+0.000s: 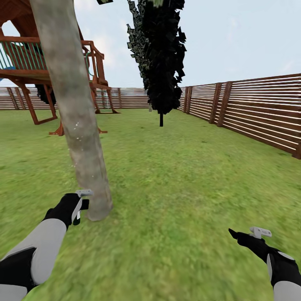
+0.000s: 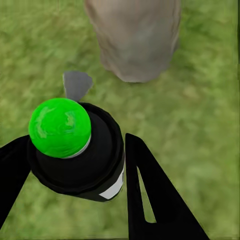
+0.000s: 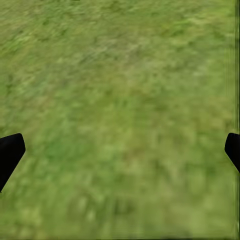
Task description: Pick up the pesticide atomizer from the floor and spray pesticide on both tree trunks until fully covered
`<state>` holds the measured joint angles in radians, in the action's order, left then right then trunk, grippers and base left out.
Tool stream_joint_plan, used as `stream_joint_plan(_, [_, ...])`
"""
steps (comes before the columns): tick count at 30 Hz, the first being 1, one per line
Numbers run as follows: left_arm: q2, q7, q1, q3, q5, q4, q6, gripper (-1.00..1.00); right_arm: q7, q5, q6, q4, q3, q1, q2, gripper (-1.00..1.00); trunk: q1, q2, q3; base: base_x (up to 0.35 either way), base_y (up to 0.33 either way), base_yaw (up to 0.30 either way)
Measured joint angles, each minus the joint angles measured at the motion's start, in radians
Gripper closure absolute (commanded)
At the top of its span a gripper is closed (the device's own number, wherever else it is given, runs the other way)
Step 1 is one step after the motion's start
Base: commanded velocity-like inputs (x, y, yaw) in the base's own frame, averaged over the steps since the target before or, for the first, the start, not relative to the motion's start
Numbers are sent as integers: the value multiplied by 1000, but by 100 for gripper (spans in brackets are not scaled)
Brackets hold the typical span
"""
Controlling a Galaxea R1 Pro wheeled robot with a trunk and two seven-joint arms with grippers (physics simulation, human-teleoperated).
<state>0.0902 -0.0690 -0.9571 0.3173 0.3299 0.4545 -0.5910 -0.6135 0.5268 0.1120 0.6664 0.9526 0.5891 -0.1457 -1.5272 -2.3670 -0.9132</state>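
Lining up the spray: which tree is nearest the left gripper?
The pale thick-trunked tree beside the left gripper; the dark tree stands far back by the fence.

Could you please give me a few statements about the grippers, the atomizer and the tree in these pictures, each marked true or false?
1. The left gripper holds the pesticide atomizer close to the base of the pale tree trunk. True.
2. The right gripper is shut on a second sprayer. False: its fingers stand wide apart over bare grass, holding nothing.
3. A few whitish speckles show on the trunk. True.
4. The wooden playset stands at the right, against the slatted fence. False: it stands at the left, behind the trunk.
5. The atomizer has a green cap. True.
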Motion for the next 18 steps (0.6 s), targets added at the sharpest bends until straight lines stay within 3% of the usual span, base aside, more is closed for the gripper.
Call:
stream_joint_plan(1, [2, 1, 0, -9, 1, -1, -76, 100, 0, 0, 0, 0, 0, 0, 0, -100, 0, 0, 0, 1, 0, -60])
stream_joint_plan(3, [11, 3, 0, -17, 5, 3, -153, 100, 0, 1, 0, 1, 0, 0, 0, -100, 0, 0, 0, 1, 0, -23])
stream_joint_plan(12, [29, 4, 0, -22, 4, 18, -181, 100, 0, 1, 0, 1, 0, 0, 1, -100, 0, 0, 0, 0, 0, -2])
stream_joint_plan(15, [36, 20, 0, -22, 0, 126, -198, 100, 0, 1, 0, 1, 0, 0, 1, -100, 0, 0, 0, 0, 0, 0])
stream_joint_plan(18, [37, 30, -1, -21, -2, 222, -282, 100, 0, 1, 0, 1, 0, 0, 0, -100, 0, 0, 0, 0, 0, 0])
